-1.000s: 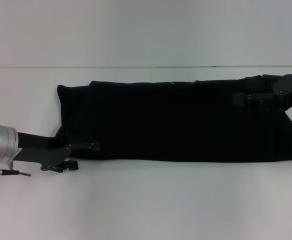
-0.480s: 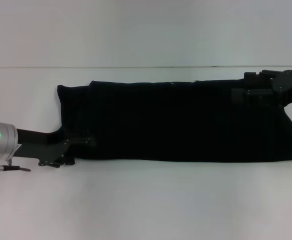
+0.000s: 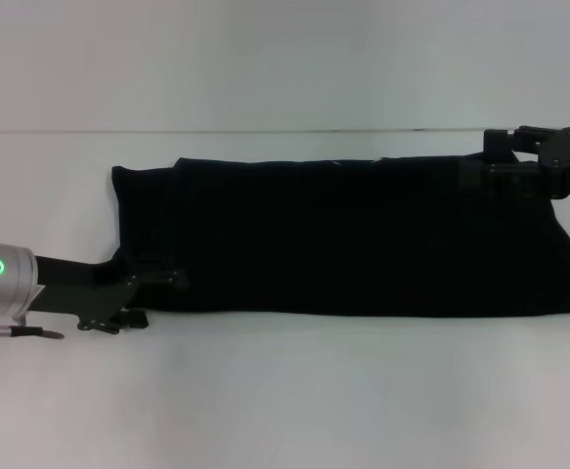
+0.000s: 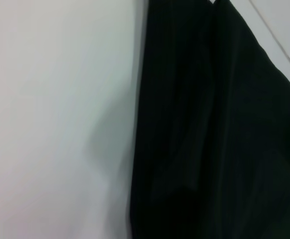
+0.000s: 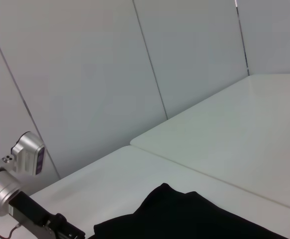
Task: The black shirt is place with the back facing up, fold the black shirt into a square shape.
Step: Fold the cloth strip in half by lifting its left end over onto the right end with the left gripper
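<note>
The left gripper (image 3: 157, 283), fully open, sits at the near left corner of the large black cloth shirt (image 3: 353, 239); the right gripper (image 3: 524, 156), equally open, at its far right corner. Already a long band across the white table (image 3: 285, 401), the shirt apparently awaits crosswise folds.

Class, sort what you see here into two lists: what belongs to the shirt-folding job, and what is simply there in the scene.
Belongs to the job:
- black shirt, folded into a long band
- left gripper at its near left corner
- right gripper at its far right corner

Simply there:
- white table
- panelled wall
</note>
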You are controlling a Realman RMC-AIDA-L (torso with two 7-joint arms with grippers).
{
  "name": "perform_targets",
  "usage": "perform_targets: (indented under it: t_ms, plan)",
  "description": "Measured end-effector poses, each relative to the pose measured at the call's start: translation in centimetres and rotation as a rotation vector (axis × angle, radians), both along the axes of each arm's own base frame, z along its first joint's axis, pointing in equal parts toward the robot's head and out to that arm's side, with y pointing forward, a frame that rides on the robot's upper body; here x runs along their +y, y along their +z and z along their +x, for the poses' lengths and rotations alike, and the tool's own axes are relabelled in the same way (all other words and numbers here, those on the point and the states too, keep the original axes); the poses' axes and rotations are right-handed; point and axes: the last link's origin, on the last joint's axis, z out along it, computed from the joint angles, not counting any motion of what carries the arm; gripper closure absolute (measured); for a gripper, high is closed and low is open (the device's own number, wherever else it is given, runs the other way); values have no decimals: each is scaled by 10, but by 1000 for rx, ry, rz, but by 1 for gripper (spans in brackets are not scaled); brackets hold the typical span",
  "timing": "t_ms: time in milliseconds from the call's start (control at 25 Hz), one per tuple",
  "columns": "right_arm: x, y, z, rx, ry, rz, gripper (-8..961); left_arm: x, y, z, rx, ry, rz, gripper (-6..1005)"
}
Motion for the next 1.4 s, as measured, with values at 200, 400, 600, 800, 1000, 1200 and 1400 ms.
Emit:
perform_targets:
  t_ms: [200, 400, 600, 800, 1000, 1200, 1400]
  plan:
    - [0, 0, -2, -4, 6, 5, 28, -1, 0, -2, 1, 7, 3, 78]
    - [0, 0, -3, -1, 10, 5, 28, 1, -2, -4, 7, 17, 20, 79]
    - [0, 0, -4, 9, 10, 10, 27, 6, -1, -6, 20, 25, 53, 79]
    - [0, 0, -4, 11, 9, 9, 26, 10, 1, -8, 39, 22, 80, 78]
    - [0, 1, -4, 14, 10, 10, 27, 12, 3, -9, 53, 16, 98, 79]
    - [1, 3, -4, 17, 11, 16, 27, 15, 5, -7, 67, -7, 101, 78]
    - [1, 3, -4, 17, 12, 17, 27, 17, 5, -4, 76, -42, 90, 78]
